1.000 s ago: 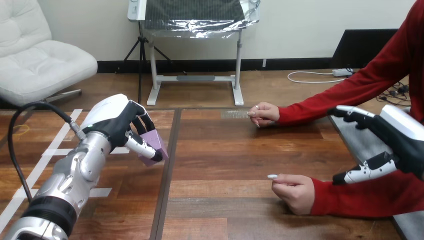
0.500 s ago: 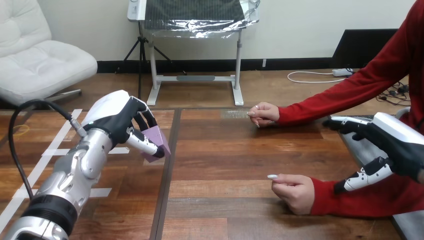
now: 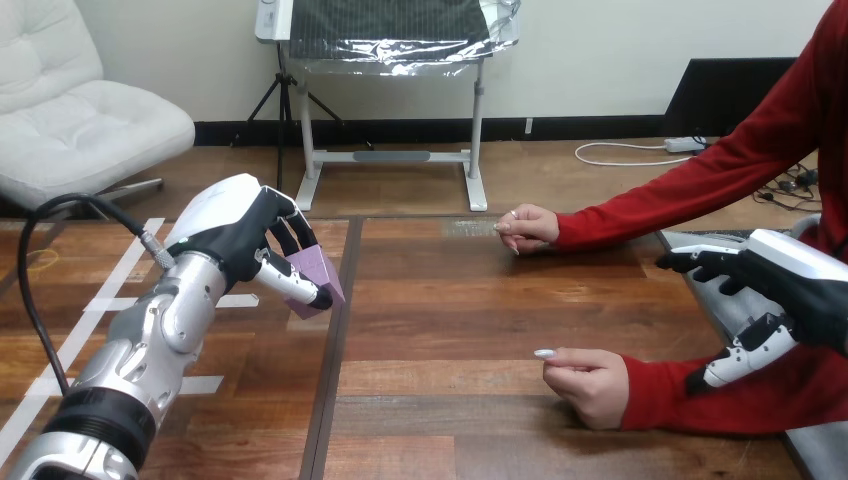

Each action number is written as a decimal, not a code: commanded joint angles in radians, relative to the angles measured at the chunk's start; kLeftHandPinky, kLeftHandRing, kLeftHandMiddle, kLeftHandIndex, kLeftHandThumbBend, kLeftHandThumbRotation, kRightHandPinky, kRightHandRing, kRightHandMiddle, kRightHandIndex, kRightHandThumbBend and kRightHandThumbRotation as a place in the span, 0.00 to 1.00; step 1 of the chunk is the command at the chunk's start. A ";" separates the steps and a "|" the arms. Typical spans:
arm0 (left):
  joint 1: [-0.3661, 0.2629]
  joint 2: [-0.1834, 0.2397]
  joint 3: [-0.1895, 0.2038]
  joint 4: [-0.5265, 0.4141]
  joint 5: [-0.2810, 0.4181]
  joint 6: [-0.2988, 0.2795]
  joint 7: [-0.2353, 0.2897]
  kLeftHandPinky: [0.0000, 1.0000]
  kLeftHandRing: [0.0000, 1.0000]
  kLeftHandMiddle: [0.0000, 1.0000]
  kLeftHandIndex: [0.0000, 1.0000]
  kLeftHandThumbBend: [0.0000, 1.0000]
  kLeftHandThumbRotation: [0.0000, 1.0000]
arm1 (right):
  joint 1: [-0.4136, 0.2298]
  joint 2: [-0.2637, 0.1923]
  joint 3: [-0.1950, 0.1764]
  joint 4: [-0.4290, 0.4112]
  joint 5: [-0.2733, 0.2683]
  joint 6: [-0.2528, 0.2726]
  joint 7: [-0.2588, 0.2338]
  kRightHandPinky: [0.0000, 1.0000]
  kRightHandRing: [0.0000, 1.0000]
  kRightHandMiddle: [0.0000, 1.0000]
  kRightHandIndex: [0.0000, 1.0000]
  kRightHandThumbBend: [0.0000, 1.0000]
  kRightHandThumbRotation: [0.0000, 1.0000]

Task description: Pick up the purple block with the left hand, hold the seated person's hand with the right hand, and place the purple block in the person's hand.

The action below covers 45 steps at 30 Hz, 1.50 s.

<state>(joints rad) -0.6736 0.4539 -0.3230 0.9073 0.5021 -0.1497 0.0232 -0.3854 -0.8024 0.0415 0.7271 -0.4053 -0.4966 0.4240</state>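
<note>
My left hand (image 3: 243,238) hangs above the left part of the table, its fingers and thumb curled round the purple block (image 3: 316,280), which is clear of the wood. The person's near hand (image 3: 588,379) rests on the table at centre right, loosely closed, its red sleeve running off to the right. The person's far hand (image 3: 527,226) lies further back on the table. My right hand (image 3: 790,290) hovers at the right edge above the near red sleeve, fingers straight and spread, apart from both of the person's hands.
A dark seam (image 3: 335,340) runs front to back between two table boards, just right of the block. White tape marks (image 3: 120,300) cross the left board under my left arm. Bare wood lies between the block and the person's near hand.
My left hand has lifted the purple block a little and carried it slightly right. My right hand has drifted right and lower, away from the person's hands, which have stayed still.
</note>
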 commanded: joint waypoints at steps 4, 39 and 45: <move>-0.013 -0.004 0.041 -0.067 -0.028 0.022 0.002 0.32 0.39 0.46 0.47 0.64 0.00 | -0.083 -0.042 0.025 -0.025 -0.010 0.023 0.028 0.84 0.87 0.89 0.87 1.00 0.02; -0.009 -0.008 0.060 -0.098 -0.055 0.022 -0.006 0.32 0.39 0.46 0.47 0.61 0.00 | -0.097 0.029 0.187 0.012 -0.146 0.103 -0.038 0.62 0.75 0.78 0.77 1.00 0.00; -0.006 -0.007 0.059 -0.113 -0.058 0.031 -0.011 0.32 0.39 0.46 0.47 0.61 0.00 | -0.095 0.044 0.211 0.018 -0.172 0.107 -0.068 0.58 0.73 0.77 0.76 1.00 0.01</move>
<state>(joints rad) -0.6634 0.4518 -0.2924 0.8603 0.4593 -0.1182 0.0095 -0.4018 -0.7936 0.2265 0.7381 -0.5588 -0.3948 0.3907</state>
